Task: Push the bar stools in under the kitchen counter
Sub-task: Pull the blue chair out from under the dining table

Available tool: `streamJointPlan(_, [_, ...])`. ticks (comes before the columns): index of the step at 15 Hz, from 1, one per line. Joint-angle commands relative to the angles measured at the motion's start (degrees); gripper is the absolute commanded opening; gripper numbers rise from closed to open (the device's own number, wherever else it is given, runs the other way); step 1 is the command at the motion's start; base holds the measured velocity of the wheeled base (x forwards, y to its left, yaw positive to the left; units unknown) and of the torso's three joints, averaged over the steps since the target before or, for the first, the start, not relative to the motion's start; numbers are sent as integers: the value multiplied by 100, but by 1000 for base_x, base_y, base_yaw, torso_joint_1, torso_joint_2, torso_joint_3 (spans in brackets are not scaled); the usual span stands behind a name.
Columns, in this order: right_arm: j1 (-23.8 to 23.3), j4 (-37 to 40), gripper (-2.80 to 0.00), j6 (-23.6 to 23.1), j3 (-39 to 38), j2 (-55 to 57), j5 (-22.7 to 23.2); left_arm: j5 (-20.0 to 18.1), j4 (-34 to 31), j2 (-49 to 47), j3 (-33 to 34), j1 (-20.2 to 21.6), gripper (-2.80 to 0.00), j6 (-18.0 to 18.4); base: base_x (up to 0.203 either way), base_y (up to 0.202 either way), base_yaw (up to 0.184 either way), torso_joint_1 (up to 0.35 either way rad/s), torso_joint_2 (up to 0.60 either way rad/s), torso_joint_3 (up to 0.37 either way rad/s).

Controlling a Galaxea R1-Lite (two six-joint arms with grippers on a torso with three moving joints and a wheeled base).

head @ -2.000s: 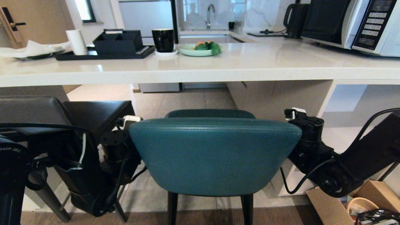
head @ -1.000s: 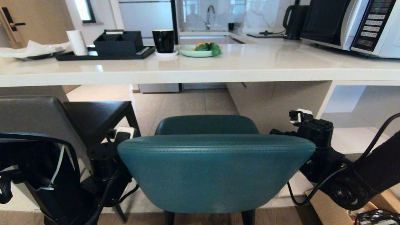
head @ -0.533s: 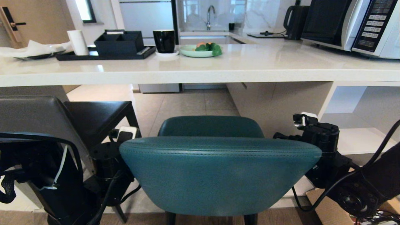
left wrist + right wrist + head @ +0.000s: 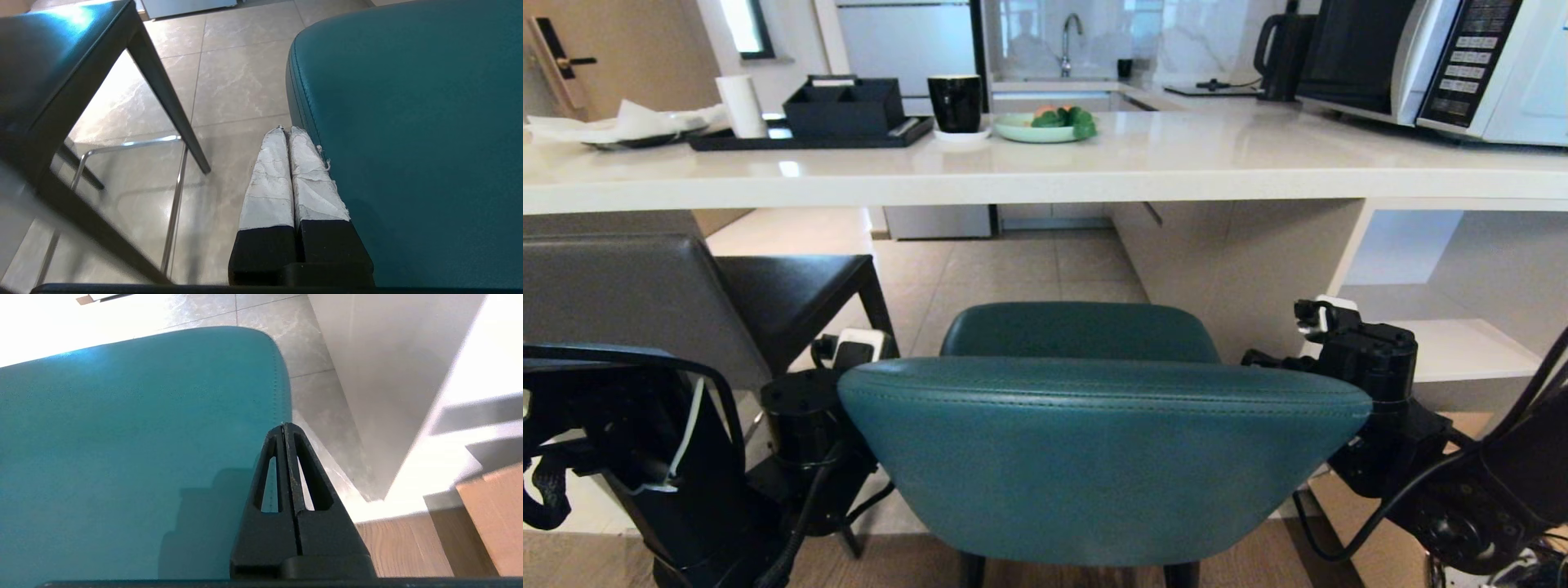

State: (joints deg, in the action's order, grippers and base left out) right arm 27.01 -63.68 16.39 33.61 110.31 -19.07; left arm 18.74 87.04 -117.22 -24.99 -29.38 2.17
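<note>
The teal bar stool (image 4: 1094,457) stands straight ahead, its curved back nearest me and its seat (image 4: 1078,331) pointing at the kitchen counter (image 4: 1045,175). My left gripper (image 4: 286,130) is shut, its taped fingers lying along the seat's left edge (image 4: 408,122). On the other side my right gripper (image 4: 284,425) is also shut, by the seat's right edge (image 4: 143,416). Neither holds anything. The dark grey bar stool (image 4: 629,294) stands at the left, its seat (image 4: 784,286) partly under the counter.
On the counter are a black tray (image 4: 800,135), a black cup (image 4: 956,102), a plate of fruit (image 4: 1045,126), a kettle (image 4: 1282,49) and a microwave (image 4: 1445,57). White shelves (image 4: 1462,343) and a white slab leg (image 4: 1241,261) stand to the right.
The view of the counter has hardly changed. The teal stool stays between my two arms and has come a little farther from the counter. Both grippers remain shut.
</note>
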Motion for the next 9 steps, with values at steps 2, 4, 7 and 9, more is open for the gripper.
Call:
streamJointPlan(2, [32,117,-280,-4,264,39,-9,25,62,7,-29,-94,-280,3,-193,0,-3,5,2,0])
streamJointPlan(4, [41,154,-280,-4,288,34,-9,26,62,15,-48,-103,-280,3,-191,0,-2,1,3,6])
streamJointPlan(7, [41,154,-280,5,260,25,-9,34,62,7,-59,-121,-280,12,-193,0,-2,6,6,1])
streamJointPlan(9, [41,154,-280,13,252,25,-9,42,62,-2,-59,-121,-280,12,-195,0,-1,2,5,1])
